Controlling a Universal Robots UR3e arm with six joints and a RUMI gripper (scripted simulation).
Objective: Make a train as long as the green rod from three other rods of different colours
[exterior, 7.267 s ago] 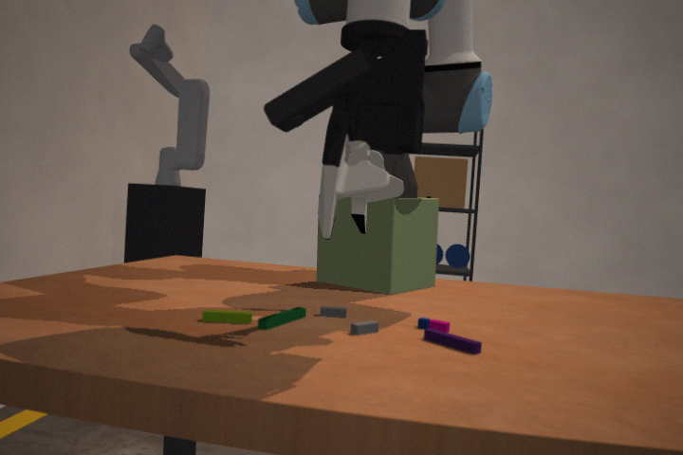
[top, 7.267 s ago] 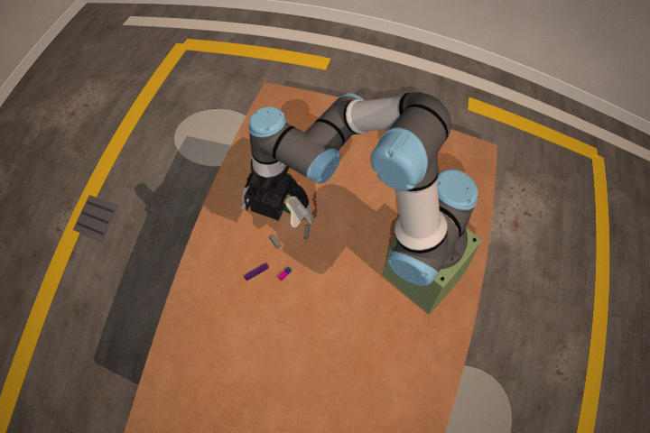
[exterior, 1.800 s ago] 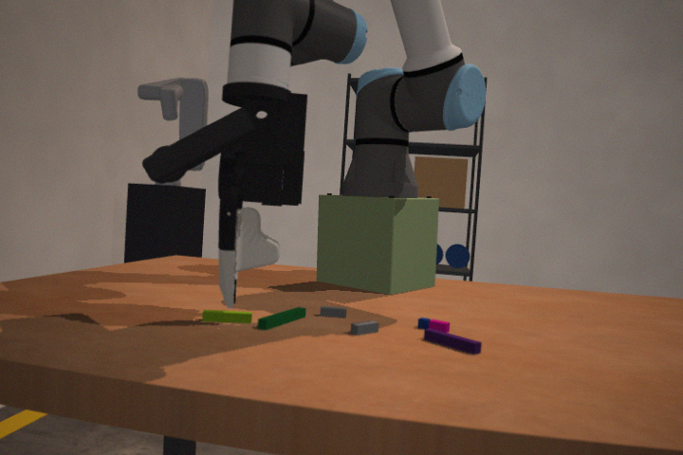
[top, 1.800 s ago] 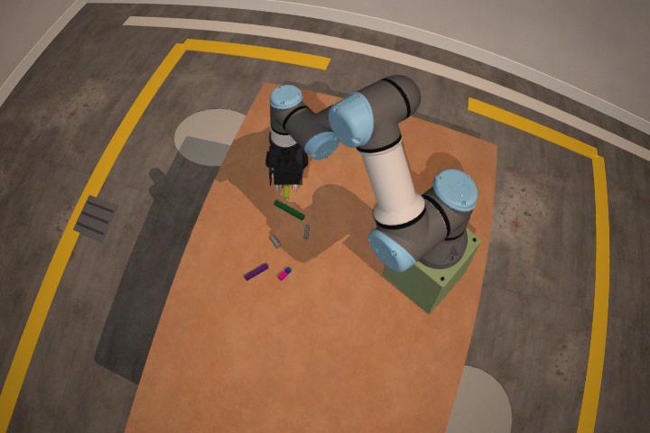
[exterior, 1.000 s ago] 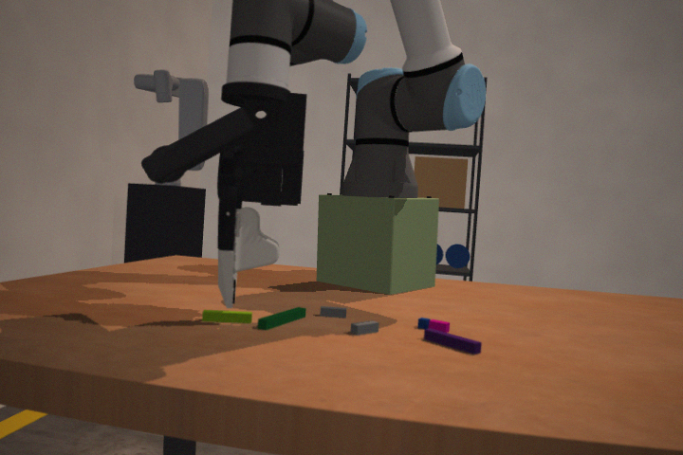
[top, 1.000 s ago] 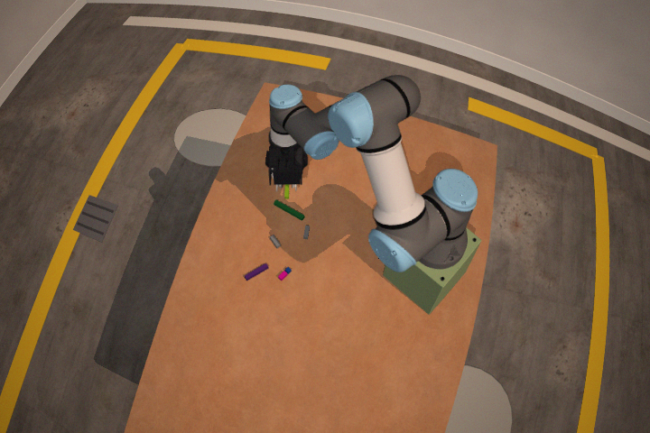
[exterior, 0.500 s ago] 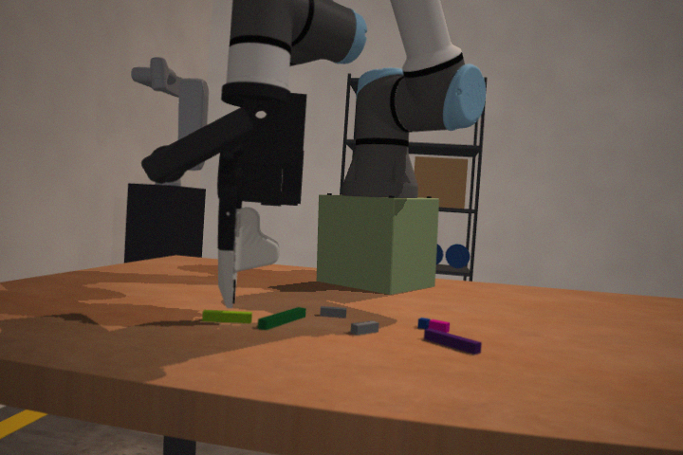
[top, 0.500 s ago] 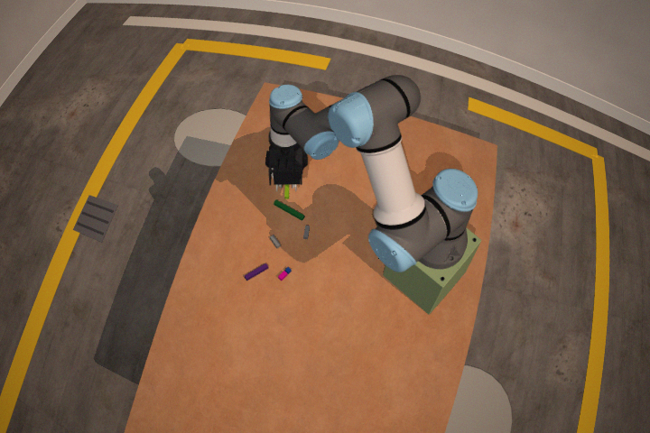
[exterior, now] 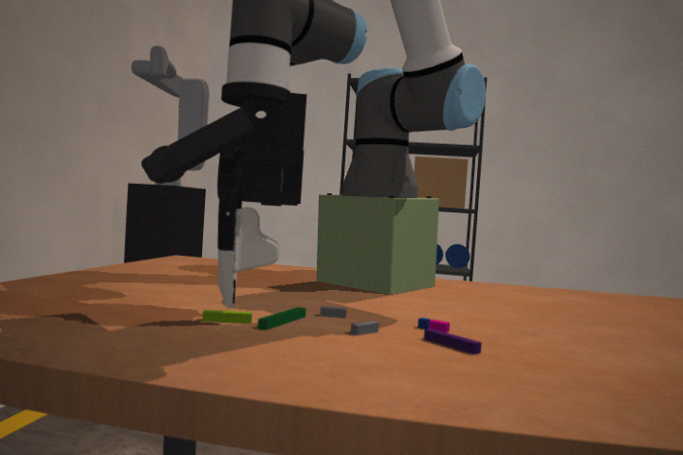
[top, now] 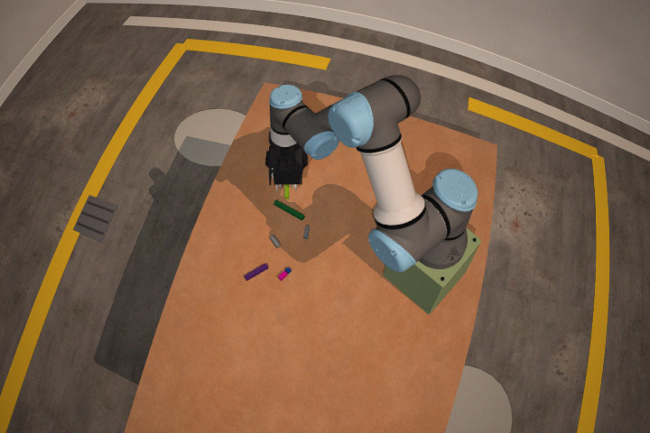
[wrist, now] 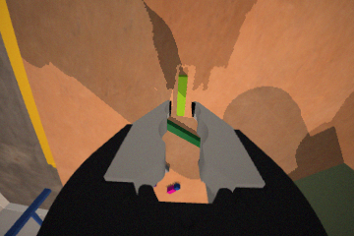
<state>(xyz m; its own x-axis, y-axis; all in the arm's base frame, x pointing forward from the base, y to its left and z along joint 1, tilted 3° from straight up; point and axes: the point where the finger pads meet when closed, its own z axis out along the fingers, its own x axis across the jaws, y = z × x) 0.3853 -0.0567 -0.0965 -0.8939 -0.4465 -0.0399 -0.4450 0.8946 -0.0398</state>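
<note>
The lime rod (top: 286, 190) lies flat on the table, also in the side view (exterior: 227, 316) and in the wrist view (wrist: 182, 95). My gripper (exterior: 228, 300) points straight down just above it, with the fingers narrowly open and empty, a rod-wide gap between them. The green rod (top: 288, 209) (exterior: 281, 318) lies close beside the lime rod's near end. The magenta rod (top: 283, 274) and the blue rod (top: 288, 269) lie end to end, touching. The purple rod (top: 255, 271) lies beside them.
Two grey rods (top: 274, 241) (top: 306, 231) lie between the green rod and the magenta-blue pair. The arm's green base block (top: 431, 275) stands at the table's right edge. A shelf (exterior: 444, 176) stands behind the table.
</note>
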